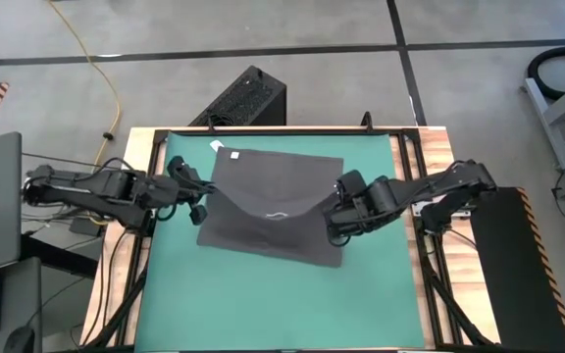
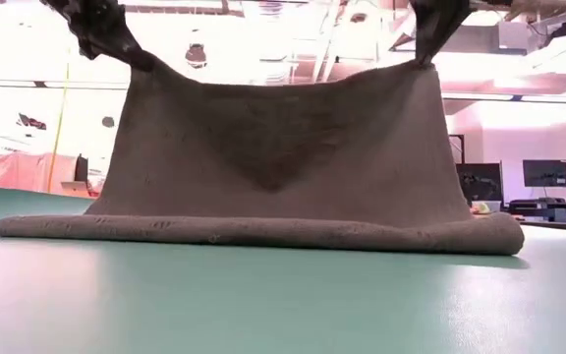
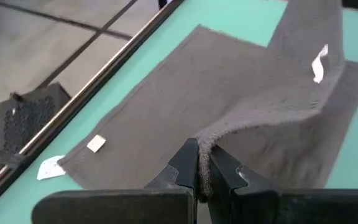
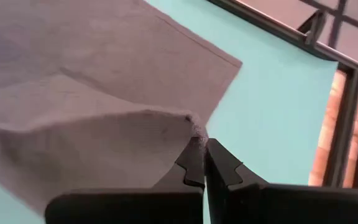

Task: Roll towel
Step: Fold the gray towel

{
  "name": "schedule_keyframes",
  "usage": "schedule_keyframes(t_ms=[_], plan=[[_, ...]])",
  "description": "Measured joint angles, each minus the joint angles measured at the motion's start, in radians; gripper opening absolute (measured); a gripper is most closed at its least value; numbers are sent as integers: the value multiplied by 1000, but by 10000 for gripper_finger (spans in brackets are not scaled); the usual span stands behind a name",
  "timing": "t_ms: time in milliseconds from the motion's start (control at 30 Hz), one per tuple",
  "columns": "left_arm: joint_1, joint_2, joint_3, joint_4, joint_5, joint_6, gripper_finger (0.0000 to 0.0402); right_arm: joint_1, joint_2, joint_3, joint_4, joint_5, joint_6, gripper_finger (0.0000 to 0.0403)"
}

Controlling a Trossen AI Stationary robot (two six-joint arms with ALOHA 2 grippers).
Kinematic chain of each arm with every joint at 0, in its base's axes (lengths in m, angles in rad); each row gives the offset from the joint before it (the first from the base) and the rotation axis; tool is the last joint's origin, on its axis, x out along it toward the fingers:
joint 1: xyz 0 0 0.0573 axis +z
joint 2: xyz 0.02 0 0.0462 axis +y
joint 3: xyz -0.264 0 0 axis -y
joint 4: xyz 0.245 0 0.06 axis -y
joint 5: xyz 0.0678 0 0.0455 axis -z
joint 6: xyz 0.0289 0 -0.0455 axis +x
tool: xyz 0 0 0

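While both grippers, left [image 1: 200, 208] at nine o'clock, right [image 1: 333, 224] at three, pinch the towel [image 1: 263, 191] edge, a thin hold could slip, dropping the fold.

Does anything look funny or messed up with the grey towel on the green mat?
Nothing looks wrong. The towel is whole and dry. The left gripper and right gripper each pinch a corner of its near edge and hold it up, so the lifted edge sags in the middle. The far part lies flat on the green mat.
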State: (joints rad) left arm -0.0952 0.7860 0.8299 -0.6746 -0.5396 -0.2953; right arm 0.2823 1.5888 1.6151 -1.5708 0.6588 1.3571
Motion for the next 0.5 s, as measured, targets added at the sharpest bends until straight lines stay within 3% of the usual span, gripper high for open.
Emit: schedule_keyframes(t_ms=[300, 500], plan=[[106, 7, 0, 42, 38, 67, 0, -83, 2, -79, 4, 18, -79, 11], [137, 28, 72, 39, 77, 90, 0, -106, 2, -80, 12, 18, -142, 11]])
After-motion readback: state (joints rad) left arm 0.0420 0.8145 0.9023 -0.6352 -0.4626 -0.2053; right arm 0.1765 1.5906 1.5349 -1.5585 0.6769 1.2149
